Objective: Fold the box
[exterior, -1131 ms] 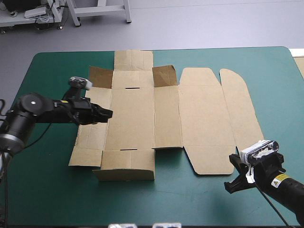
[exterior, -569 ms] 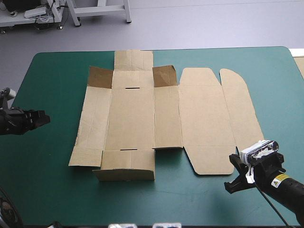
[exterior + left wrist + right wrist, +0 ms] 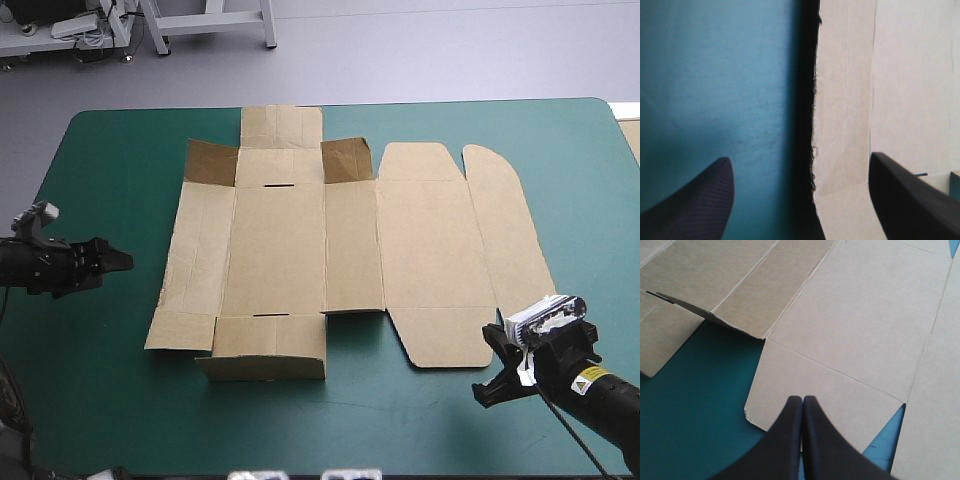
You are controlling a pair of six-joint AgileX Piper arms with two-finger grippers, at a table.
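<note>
Two grippers flanked one brown box (image 3: 300, 250), neither holding it. At the left middle of the high view, the left gripper (image 3: 120, 260) hovered over the bare teal-green cover (image 3: 100, 400), pointing toward the box and clearly apart from its left edge. Its jaws stood wide, with nothing between them. In the left wrist view, that gripper (image 3: 800, 157) showed its black fingers (image 3: 700, 200) far apart. The box's ragged left edge ran ahead through the gap between them, with the cover (image 3: 715, 75) to one side and the board (image 3: 890, 90) to the other.

The box lay across the centre of the frame as a mostly flat cut sheet. Two small flaps (image 3: 345, 160) stood raised at its far side, in the upper centre. One wall (image 3: 262, 355) was turned up along the near side, in the lower centre. To the right, the lid panels with rounded ends (image 3: 435, 235) lay flat.

At lower right, the right gripper (image 3: 492, 368) sat just beside the near edge of the lid panel. In the right wrist view, the gripper (image 3: 802, 410) had its jaws closed to a single point, gripping nothing. The tip was over the near flap of the box (image 3: 855, 315), beside a patch of cover (image 3: 690, 405). It was well above the board, not touching it.

A sliver of more brown board (image 3: 632, 140) showed at the frame's right edge.
</note>
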